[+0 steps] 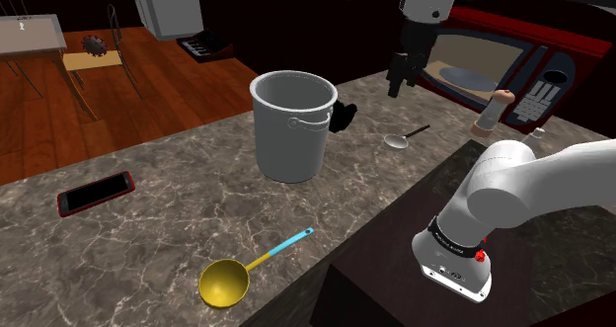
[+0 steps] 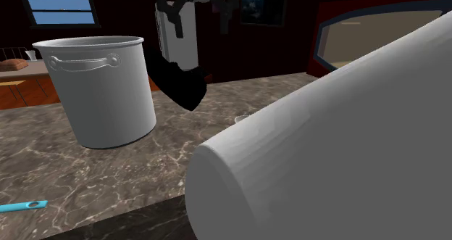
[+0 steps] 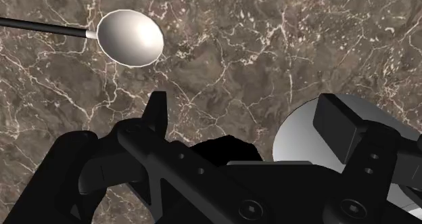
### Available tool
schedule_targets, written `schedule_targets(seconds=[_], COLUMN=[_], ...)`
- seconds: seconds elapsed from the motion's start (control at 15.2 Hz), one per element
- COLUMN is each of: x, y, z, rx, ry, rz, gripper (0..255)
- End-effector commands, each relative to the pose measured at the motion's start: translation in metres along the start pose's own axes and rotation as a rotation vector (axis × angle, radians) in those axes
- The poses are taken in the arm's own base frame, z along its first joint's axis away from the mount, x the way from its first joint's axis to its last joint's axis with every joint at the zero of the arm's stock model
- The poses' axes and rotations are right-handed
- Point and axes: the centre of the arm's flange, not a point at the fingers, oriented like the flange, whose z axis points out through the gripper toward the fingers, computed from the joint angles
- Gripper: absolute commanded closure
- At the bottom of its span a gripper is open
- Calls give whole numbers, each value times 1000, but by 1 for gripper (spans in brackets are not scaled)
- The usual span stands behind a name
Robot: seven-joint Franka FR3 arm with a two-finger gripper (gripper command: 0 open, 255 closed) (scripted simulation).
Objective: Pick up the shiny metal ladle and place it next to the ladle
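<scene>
Marble counter (image 1: pixel 178 167): the silver ladle (image 1: pixel 400 139) lies near the microwave (image 1: pixel 494 63), well apart from the yellow ladle (image 1: pixel 225 281). Your claw (image 1: pixel 400 78) hangs above, wide and empty. It is off-centre from the ladle, so a straight descent may miss the thin handle or knock the bowl away.

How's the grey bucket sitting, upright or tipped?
Upright: the tall grey bucket stands on its base on the brown marbled counter, rim up.
</scene>
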Motion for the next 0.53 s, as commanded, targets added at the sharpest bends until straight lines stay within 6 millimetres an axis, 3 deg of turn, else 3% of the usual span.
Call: schedule_targets(seconds=[0.0, 0.46], x=[0, -39], y=[0, 49], z=[0, 64], rx=[0, -48], ry=[0, 14], rz=[0, -408], gripper=[0, 0])
